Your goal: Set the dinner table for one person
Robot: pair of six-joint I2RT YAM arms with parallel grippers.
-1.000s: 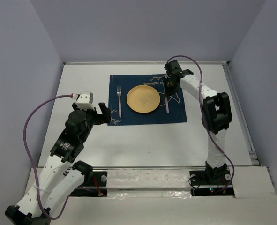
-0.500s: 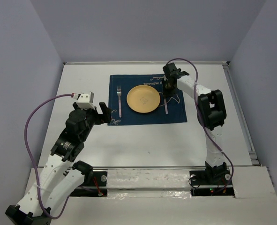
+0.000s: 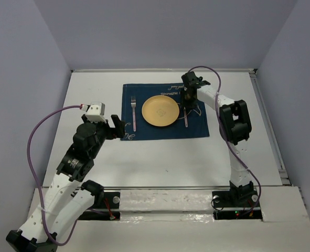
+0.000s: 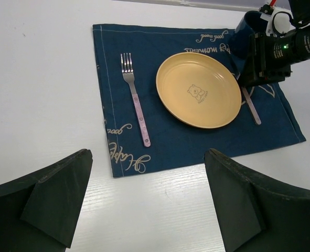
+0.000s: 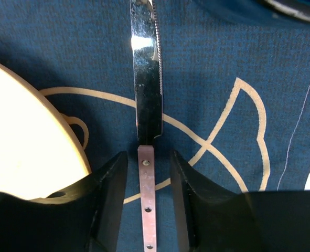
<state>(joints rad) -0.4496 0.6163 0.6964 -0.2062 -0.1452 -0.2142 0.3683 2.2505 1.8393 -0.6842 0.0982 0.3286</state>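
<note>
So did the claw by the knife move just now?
Yes. The right claw slid a little left, closer to the yellow plate, and now straddles the knife.

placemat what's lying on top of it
A fork, a yellow plate and a knife lie on the placemat. The right gripper straddles the knife's handle, covering part of it. A dark blue thing behind the gripper is mostly hidden.

Plain lilac-grey walls close in the scene: a back wall [image 3: 165, 31] across the top of the frame, with a left wall [image 3: 18, 105] and a right wall [image 3: 301, 105] slanting down the sides. Between them lies a matte white bench [image 3: 160, 157], evenly lit, with a thin metal rail [image 3: 270, 131] along its right edge.
</note>
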